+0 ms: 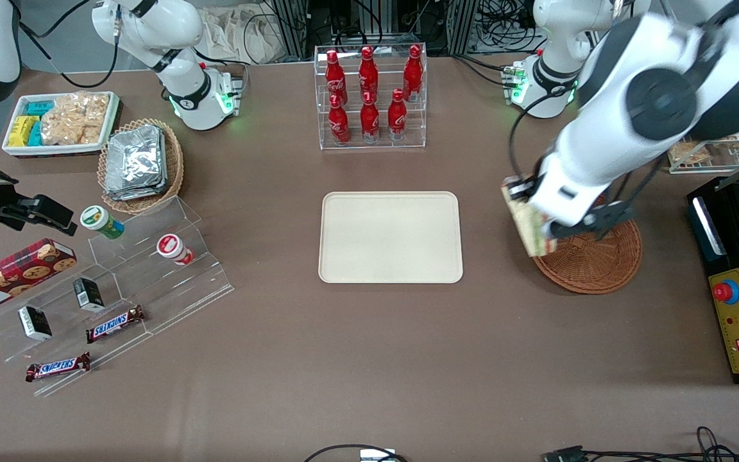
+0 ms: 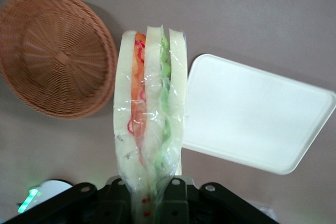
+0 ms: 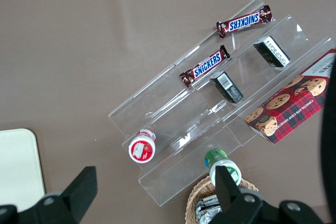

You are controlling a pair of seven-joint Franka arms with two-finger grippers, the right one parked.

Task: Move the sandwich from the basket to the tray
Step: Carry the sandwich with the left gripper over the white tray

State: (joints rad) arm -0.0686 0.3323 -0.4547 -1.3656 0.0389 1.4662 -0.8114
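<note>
Clear-wrapped sandwich lifted off the table, pinched at its narrow end by the left gripper, fingers closed tight against the bread on both sides (wrap crinkled where they bite). Wedge standing out from the fingers, three pale bread layers showing edge-on with a red-orange filling band in one gap and a green one in the other. In the front view, sandwich hanging over the rim of the reddish-brown wicker basket, at the rim edge that faces the tray, with the gripper and wrist covering part of the basket. Basket bare inside in the wrist view. Cream-beige tray flat at mid-table, well apart from the basket, nothing on it, seen also past the sandwich from the wrist camera. Farther from the front camera than the tray, a clear rack of red bottles. Toward the parked arm's end of the table: a tan basket of foil packets, a white tray of snacks, a clear stepped stand carrying Snickers bars, small cups and a cookie box.
</note>
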